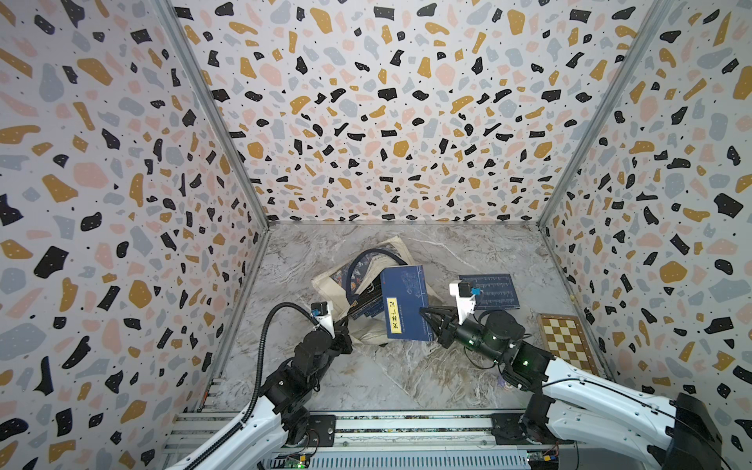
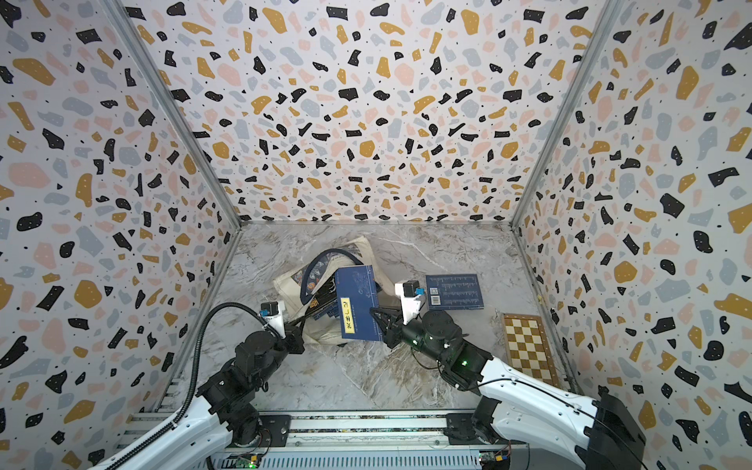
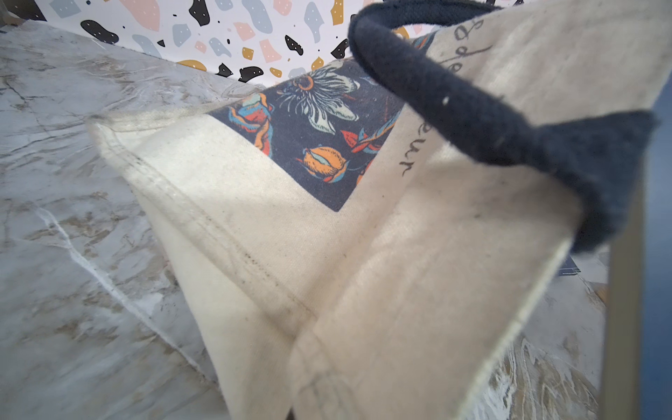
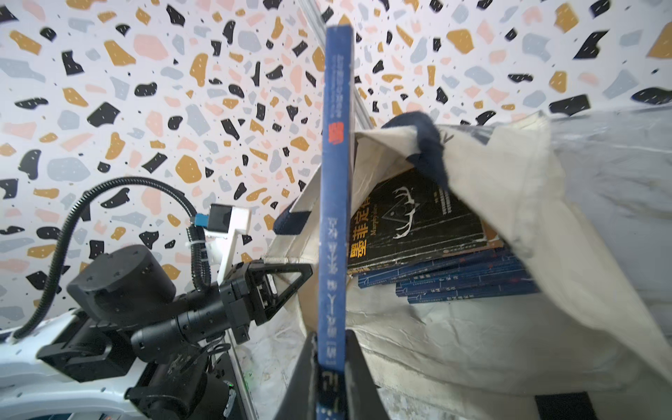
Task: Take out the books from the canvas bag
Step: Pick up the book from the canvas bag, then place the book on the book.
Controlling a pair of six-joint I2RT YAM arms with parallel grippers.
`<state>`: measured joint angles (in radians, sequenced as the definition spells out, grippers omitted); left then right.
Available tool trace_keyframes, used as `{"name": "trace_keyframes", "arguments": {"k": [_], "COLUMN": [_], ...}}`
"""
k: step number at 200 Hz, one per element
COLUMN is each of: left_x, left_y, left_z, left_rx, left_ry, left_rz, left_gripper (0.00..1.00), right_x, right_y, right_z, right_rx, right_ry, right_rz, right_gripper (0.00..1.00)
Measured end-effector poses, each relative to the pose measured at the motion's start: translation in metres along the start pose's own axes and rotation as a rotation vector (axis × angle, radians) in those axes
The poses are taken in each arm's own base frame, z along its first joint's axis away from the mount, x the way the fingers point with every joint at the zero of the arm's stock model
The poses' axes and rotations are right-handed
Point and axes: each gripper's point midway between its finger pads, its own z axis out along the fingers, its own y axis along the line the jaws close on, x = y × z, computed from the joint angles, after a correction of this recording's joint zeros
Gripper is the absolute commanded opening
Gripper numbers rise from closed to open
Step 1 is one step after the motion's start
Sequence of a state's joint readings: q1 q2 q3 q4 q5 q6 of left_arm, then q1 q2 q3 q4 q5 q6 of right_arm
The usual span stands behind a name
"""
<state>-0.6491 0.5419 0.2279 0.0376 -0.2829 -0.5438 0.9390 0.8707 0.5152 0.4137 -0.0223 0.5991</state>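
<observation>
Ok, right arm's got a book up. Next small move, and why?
Probably swing the right gripper toward the navy book lying on the table and lower its held book beside it. It looks clear of the canvas bag, the left gripper pinches the rim, and more books wait inside.

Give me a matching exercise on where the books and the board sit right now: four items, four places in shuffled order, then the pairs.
Items
1. yellow-labelled navy book
2. black antler-cover book
3. barcode-side-up navy book
4. checkered board

Places
A. inside the canvas bag, on top of a stack
B. flat on the table, beside the wall on the robot's right
C. clamped in the right gripper
D. flat on the table, between the bag and the board

Pairs: 1-C, 2-A, 3-D, 4-B
</observation>
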Motion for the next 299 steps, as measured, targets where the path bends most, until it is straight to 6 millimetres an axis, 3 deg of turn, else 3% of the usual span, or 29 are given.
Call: {"name": "trace_keyframes", "arguments": {"k": [27, 76, 93, 123, 177, 218, 265, 299], "left_x": [0.0, 0.003, 0.003, 0.004, 0.004, 0.004, 0.005, 0.005], "left_y": [0.001, 0.002, 0.002, 0.002, 0.002, 0.002, 0.003, 0.003], "left_z": [0.0, 0.001, 0.001, 0.001, 0.001, 0.002, 0.002, 0.002], "left_rx": [-0.004, -0.011, -0.011, -0.013, -0.013, -0.013, -0.014, -0.015], "left_ry": [0.002, 0.013, 0.013, 0.018, 0.018, 0.018, 0.02, 0.022], "left_rz": [0.0, 0.002, 0.002, 0.003, 0.003, 0.004, 0.004, 0.004], "left_gripper": [0.0, 0.0, 0.0, 0.0, 0.0, 0.0, 0.0, 0.0], "right_x": [-0.028, -0.086, -0.096, -0.098, -0.071, -0.021, 0.035, 0.056], "right_y": [-0.003, -0.027, -0.044, -0.092, -0.181, -0.235, -0.277, -0.294], "right_z": [-0.018, -0.063, -0.076, -0.096, -0.136, -0.148, -0.158, -0.154], "right_rx": [0.049, 0.198, 0.276, 0.479, 0.794, 0.963, 1.097, 1.161], "right_ry": [-0.109, -0.363, -0.428, -0.503, -0.627, -0.644, -0.648, -0.649], "right_rz": [0.006, 0.082, 0.137, 0.274, 0.564, 0.737, 0.916, 0.988], "right_gripper": [0.0, 0.0, 0.0, 0.0, 0.0, 0.0, 0.0, 0.0]}}
